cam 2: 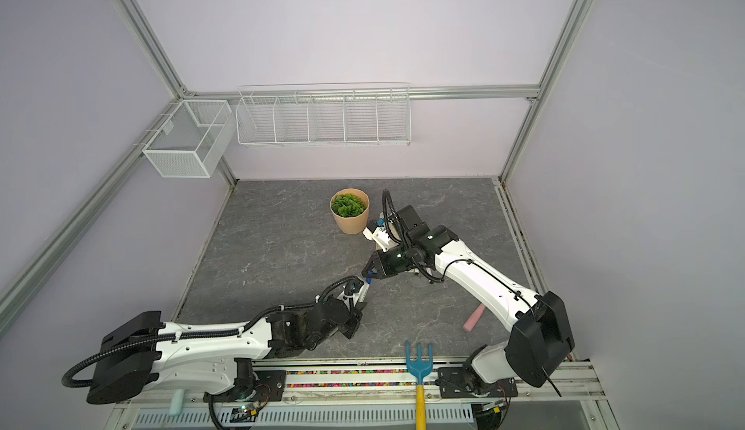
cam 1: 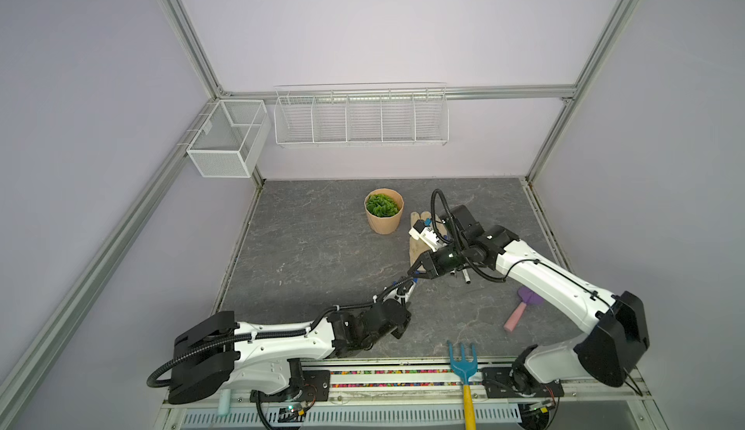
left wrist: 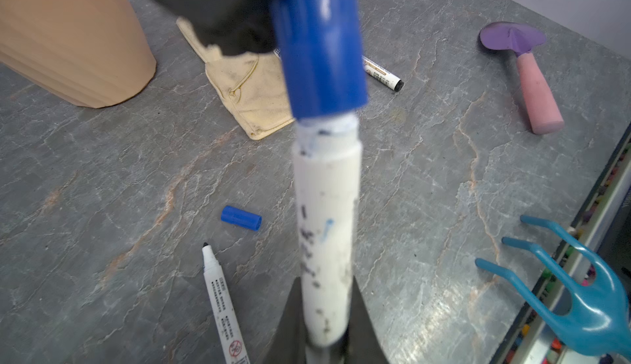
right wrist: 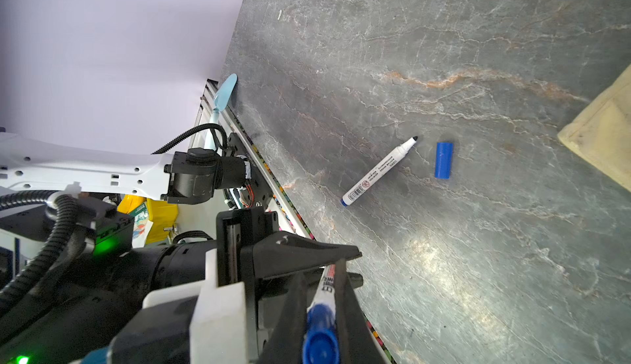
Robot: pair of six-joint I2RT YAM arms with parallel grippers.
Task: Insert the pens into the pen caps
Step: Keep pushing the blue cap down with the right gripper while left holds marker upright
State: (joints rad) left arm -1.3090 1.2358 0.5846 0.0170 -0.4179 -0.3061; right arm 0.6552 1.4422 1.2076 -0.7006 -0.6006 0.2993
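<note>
The left tool (left wrist: 326,297) clamps the marker pen (left wrist: 326,208), the right tool (right wrist: 322,273) its blue cap (left wrist: 319,48), apparently to press them together

The left arm (cam 1: 282,341) and right arm (cam 1: 540,283) have white shells, black joints and ribbed black cables (cam 1: 274,333). The left end effector (left wrist: 326,283) and right end effector (right wrist: 322,277) are black wedges.

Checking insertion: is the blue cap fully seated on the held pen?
Partly on: the blue cap hides the tip, but a narrow neck of the held pen shows past its rim.
</note>
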